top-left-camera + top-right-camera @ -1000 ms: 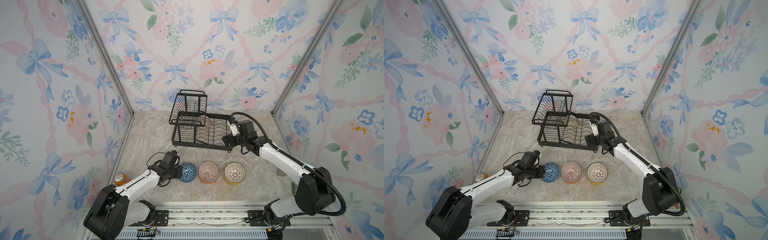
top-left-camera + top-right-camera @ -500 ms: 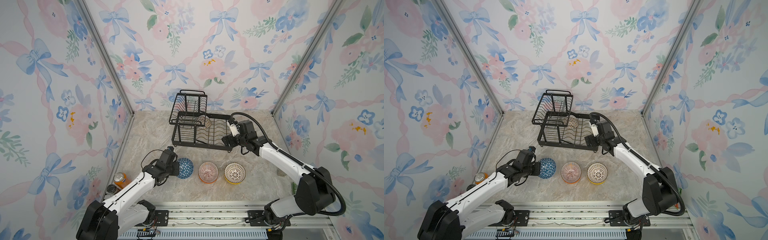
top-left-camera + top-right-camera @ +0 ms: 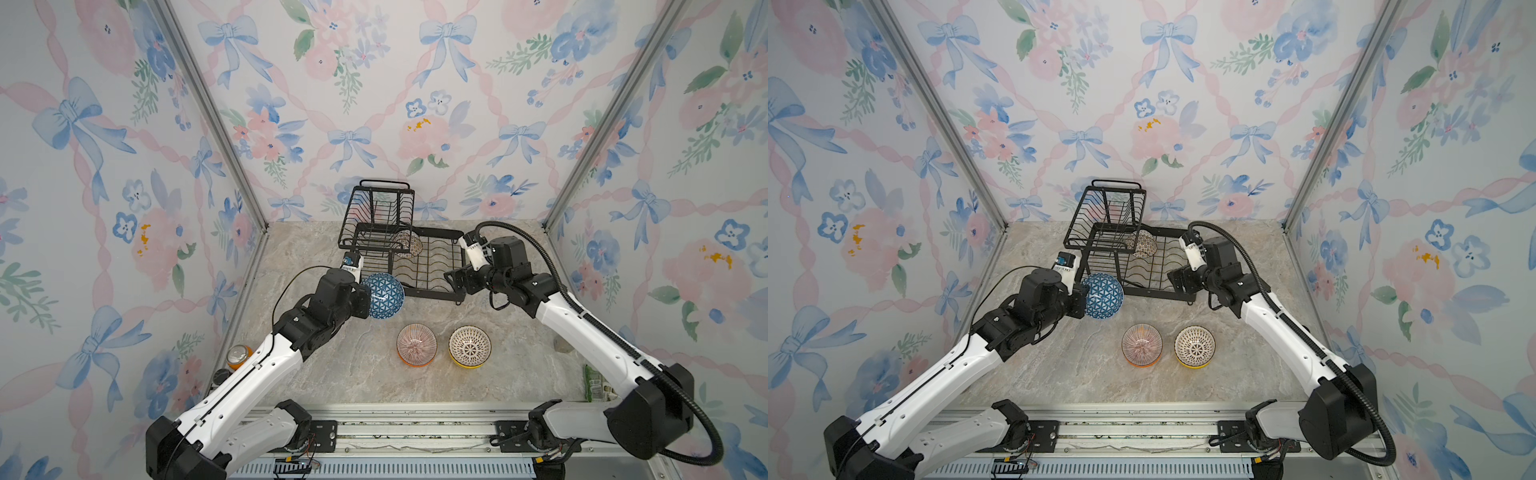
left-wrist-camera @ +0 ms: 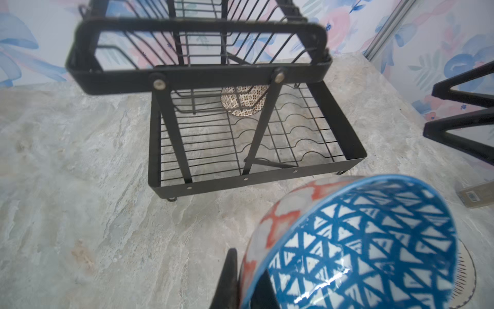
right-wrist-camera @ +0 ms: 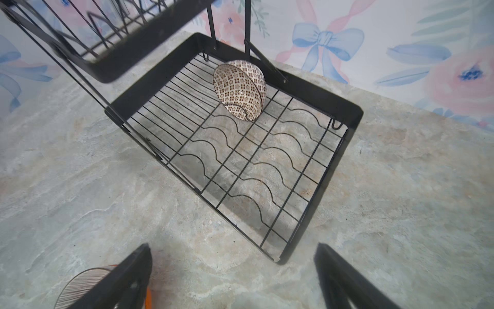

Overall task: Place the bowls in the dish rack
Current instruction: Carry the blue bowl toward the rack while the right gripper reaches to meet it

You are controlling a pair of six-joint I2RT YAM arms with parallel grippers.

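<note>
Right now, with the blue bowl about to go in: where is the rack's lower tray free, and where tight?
Free: wavy slots between the patterned bowl and the dish rack's near rim. Crowded: under the upper basket, between its struts.

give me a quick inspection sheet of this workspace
surface: marble tabletop, no spills seen
job's things: dish rack holds one patterned bowl on edge; blue bowl held beside it; pink-striped bowl with orange outside, lattice bowl with yellow outside, on the table
clutter: orange can at left edge; green packet at right edge
grippers: left gripper shut on blue bowl; right gripper open, empty
cables: thin black cable over left arm; corrugated hose along right arm
surroundings: floral wallpaper walls; metal rail in front
</note>
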